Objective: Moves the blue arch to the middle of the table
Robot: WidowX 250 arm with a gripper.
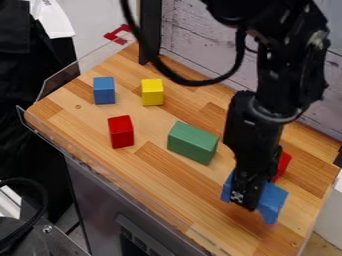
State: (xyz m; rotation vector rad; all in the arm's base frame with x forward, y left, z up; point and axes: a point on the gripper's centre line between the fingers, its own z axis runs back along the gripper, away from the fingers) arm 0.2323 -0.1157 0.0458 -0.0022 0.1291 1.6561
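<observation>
Blue arch (273,201) at wooden table's (150,172) lower right, gripper (245,198) over it

Arch partly hidden; can't tell if gripper is clamped on it or loose. Red piece (284,163) just behind. Green block (192,142) up-left. Farther left: red block (121,132), yellow block (152,92), blue block (104,91).

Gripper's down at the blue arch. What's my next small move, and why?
I'd try a slight straight lift. The gripper is at the blue arch, blue showing either side, though its hold can't be judged; rising first should also help clear the red block close behind and the green block toward the middle.
</observation>
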